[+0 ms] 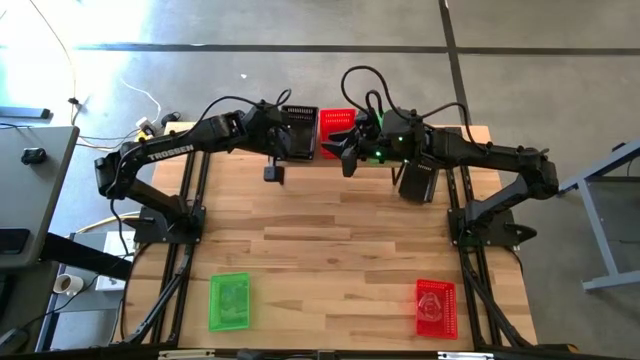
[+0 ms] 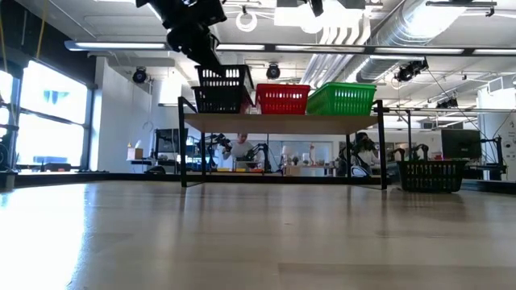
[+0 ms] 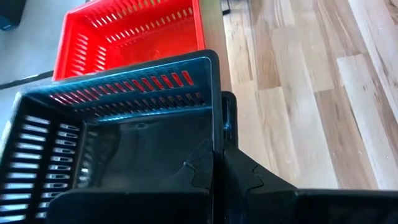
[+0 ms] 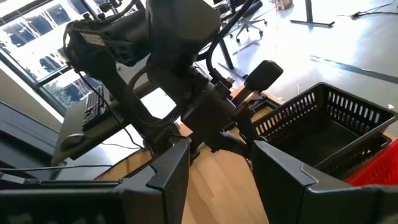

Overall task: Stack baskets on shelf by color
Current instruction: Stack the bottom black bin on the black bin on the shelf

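The shelf [image 2: 282, 122] stands at the table's far edge and carries a black basket [image 2: 218, 100], a red basket [image 2: 282, 98] and a green basket [image 2: 343, 98] side by side. My left gripper [image 3: 219, 180] is shut on a second black basket [image 2: 222, 76], which tilts over the lower black one. Just right of it, over the red basket [image 1: 336, 124], my right gripper [image 4: 214, 168] hangs open and touches nothing. A green basket [image 1: 230, 301] and a red basket [image 1: 435, 306] lie on the table near its front edge. My left gripper holds the upper black basket by one side wall [image 3: 217, 134], near a corner. One finger [image 3: 200, 171] is inside the basket and the other finger [image 3: 245, 177] outside. The fingers slant down from the table's near left. The basket tilts over the lower black basket; whether they touch I cannot tell.
Another black basket [image 2: 431, 175] sits on the table to the right of the shelf in the low view. The two arms stand close together over the shelf. Bare wood [image 1: 330, 230] lies between the shelf and the two front baskets.
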